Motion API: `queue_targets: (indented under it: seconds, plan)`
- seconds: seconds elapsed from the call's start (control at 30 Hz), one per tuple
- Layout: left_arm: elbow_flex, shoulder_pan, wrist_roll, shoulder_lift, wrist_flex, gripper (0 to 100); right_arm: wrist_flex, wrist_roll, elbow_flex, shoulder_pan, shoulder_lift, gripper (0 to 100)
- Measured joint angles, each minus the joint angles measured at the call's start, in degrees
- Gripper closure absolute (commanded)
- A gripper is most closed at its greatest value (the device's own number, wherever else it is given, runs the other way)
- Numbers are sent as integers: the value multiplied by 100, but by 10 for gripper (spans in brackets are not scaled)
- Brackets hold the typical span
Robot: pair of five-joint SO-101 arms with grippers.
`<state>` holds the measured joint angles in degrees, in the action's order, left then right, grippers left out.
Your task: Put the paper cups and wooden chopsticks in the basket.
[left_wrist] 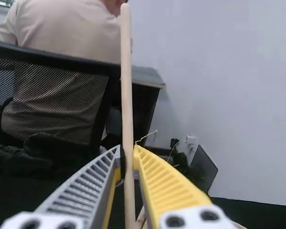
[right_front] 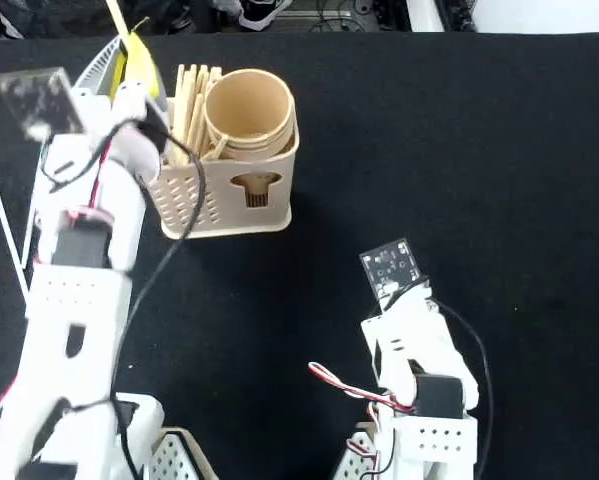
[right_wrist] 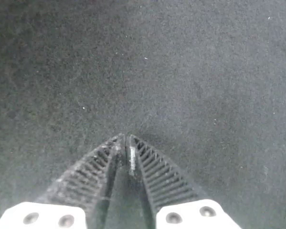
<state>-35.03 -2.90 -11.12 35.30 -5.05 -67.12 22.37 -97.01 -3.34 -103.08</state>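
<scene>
One chopstick (left_wrist: 126,86) is in hand, clenched between the ribbed jaws of the left tool (left_wrist: 126,162) and standing up out of them. In the high view that tool sits in the upper left of the frame, just beside the left wall of the basket (right_front: 229,215). The basket already holds the stacked paper cups (right_front: 247,100) in its right part and a bundle of chopsticks (right_front: 191,95) upright in its left part. I judge the task to be near its end, with this stick being delivered.

The next move calls for bringing the stick's lower end over the left part of the basket, beside the bundle, and only then letting go. That slot looks crowded, so the stick should go in close to upright or it may catch the rim or the cups' lip.

The left arm's black cable (right_front: 165,240) hangs across the basket's left corner and could snag. A thin pale rod (right_front: 6,228) lies at the left edge of the frame on the desk (right_front: 499,150); I cannot tell whether it is another chopstick. The right tool (right_wrist: 127,145) is clenched on nothing, pointing down at bare desk in the lower middle of the frame, well apart from the basket.
</scene>
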Motion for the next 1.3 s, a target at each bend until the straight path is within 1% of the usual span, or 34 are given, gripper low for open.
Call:
queue_targets:
  seconds: [0.17,0.37,0.57,0.73,0.8,0.97,1.23,1.3]
  plan:
    - [114,-114,9,-607,0,971,0,0,0,0,0,985]
    - [88,-123,9,-589,0,971,0,0,0,0,0,985]
    - [-35,-123,18,-211,-79,964,0,0,0,0,0,985]
    - [-176,-123,18,141,-844,827,0,0,0,0,0,985]
    - [-185,-123,18,343,-1248,801,0,0,0,0,0,985]
    - [-281,-105,18,1073,-2022,798,0,0,0,0,0,985]
    - [-422,9,18,2497,-2884,798,0,0,0,0,0,985]
    - [-422,9,114,2866,-3130,799,0,0,0,0,0,985]
